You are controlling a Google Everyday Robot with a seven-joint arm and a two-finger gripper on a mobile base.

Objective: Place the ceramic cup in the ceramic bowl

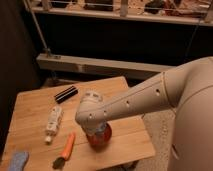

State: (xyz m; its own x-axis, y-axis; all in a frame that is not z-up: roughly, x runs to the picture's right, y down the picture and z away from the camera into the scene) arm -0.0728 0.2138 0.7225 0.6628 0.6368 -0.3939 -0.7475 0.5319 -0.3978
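One arm (150,97) reaches in from the right of the frame and bends down at a white wrist (91,112) in the lower centre. The gripper (95,131) points down from that wrist, directly over the ceramic bowl (103,141). It is mostly hidden by the wrist, and its fingers are closed together. I can't tell whether they are clamped on anything.

The ceramic bowl is glossy reddish-brown and sits on the wooden table (30,107) near the front edge, lower centre. The ceramic cup can't be picked out anywhere on the visible tabletop. If it is at the gripper it is hidden, so I can't tell.

Other items on the table, all left of the bowl:
- black oblong object (66,94) – upper left of the tabletop, well apart from the bowl
- white tube (53,122) – left of the wrist, lying flat
- orange tool with a dark tip (67,146) – near the bowl, not touching it
- speckled blue pad (17,161) – bottom-left corner of the frame
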